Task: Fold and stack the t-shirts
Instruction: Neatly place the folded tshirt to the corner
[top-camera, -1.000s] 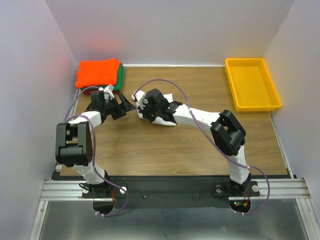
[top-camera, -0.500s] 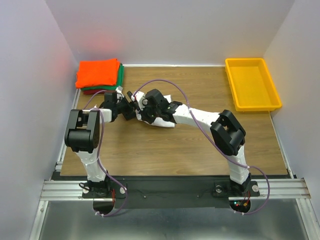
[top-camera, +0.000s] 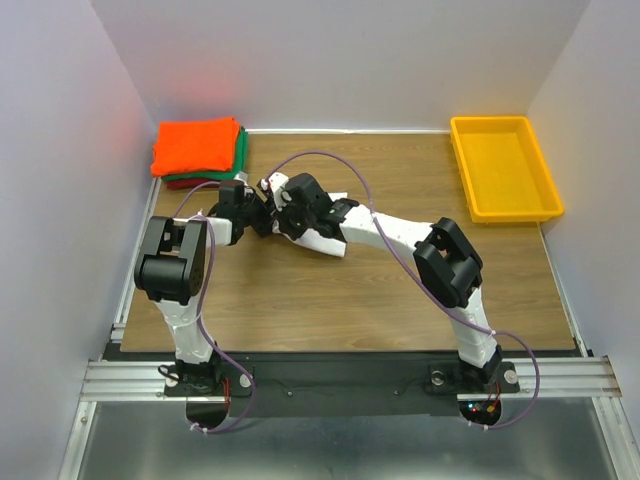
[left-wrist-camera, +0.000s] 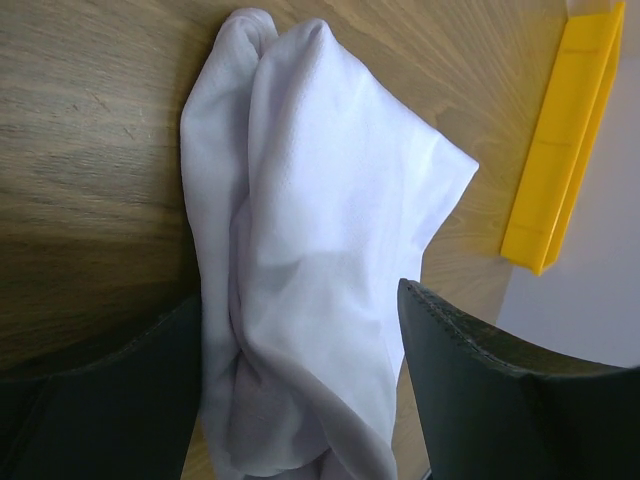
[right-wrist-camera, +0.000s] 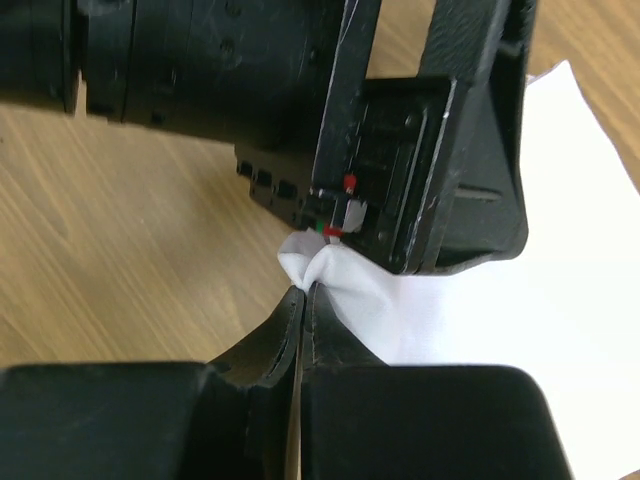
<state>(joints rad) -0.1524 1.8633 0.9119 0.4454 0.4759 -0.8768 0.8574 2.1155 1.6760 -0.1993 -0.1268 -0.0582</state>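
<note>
The white t-shirt lies bunched mid-table under my right arm. In the left wrist view the white t-shirt runs between the spread fingers of my left gripper, which is open around it. My right gripper is shut on a small fold of the white t-shirt, right against the left gripper's black body. In the top view the left gripper and right gripper meet at the shirt's left end. The folded orange t-shirt tops a stack with green and dark red ones at the back left.
A yellow plastic tray stands at the back right and shows in the left wrist view. White walls close the table on three sides. Purple cables loop over both arms.
My left arm has swung right from beside the stack to the white t-shirt, and its gripper now straddles the cloth. My right gripper has shifted slightly up and left, still holding the shirt.
</note>
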